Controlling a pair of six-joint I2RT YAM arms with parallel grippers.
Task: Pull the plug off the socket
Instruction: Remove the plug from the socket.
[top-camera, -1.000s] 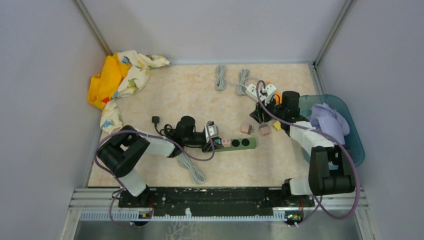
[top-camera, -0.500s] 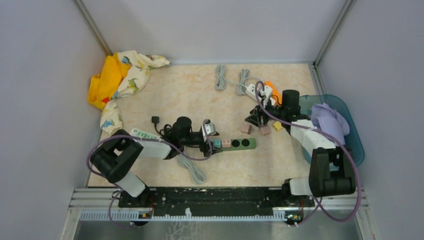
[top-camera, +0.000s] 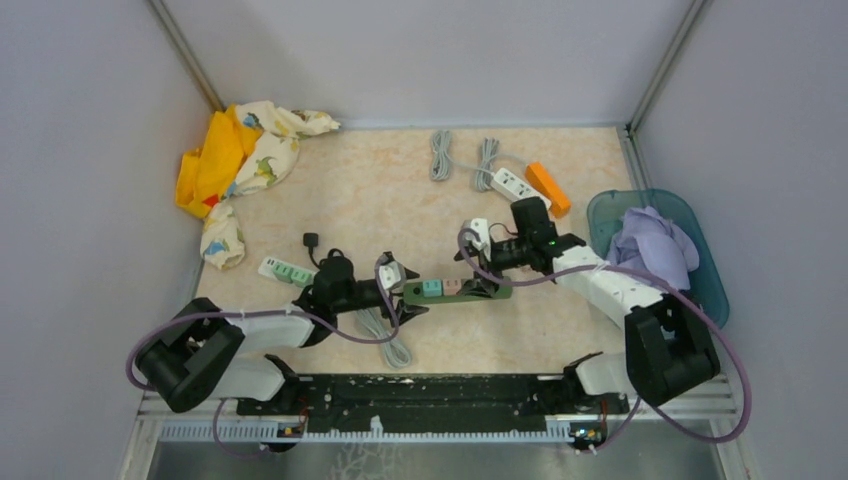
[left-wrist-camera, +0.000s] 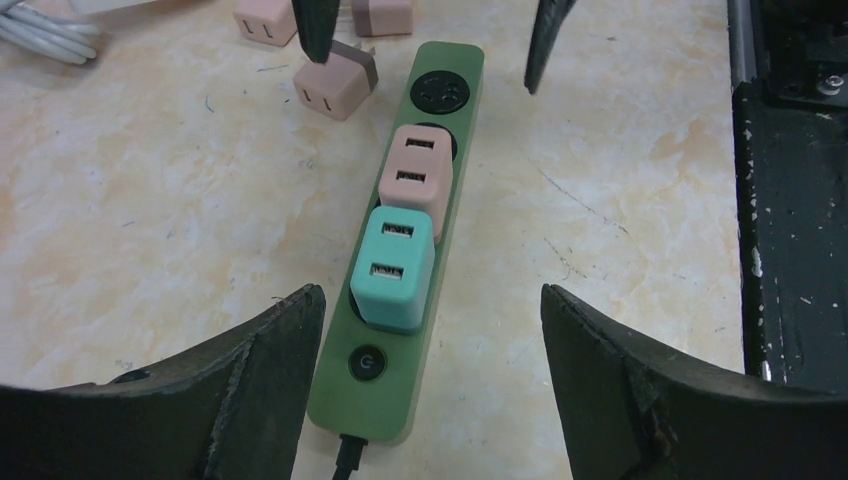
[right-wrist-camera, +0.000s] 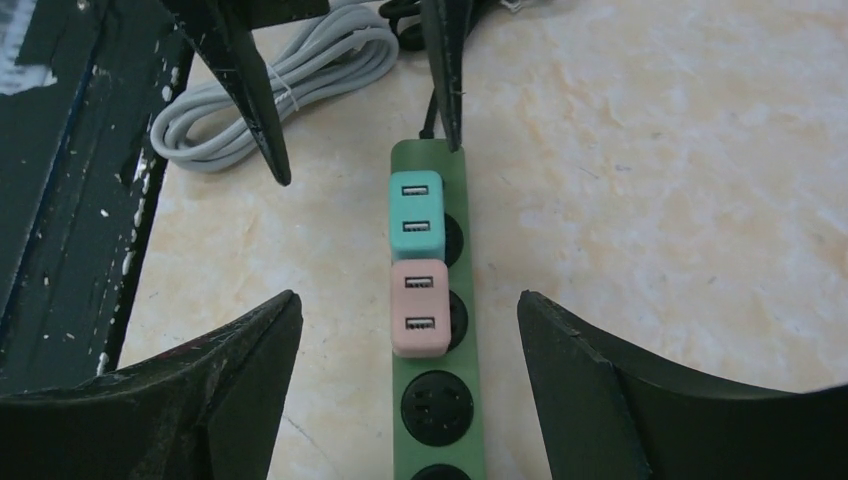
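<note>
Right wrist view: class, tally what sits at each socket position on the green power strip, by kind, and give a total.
Teal USB plug: 1
Pink USB plug: 1
Empty sockets: 2 (the nearer one is cut by the picture's edge)
Total: 4 socket positions on the green power strip

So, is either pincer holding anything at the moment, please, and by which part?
Nothing: the left pincer and right pincer both gape open astride the green power strip.
</note>
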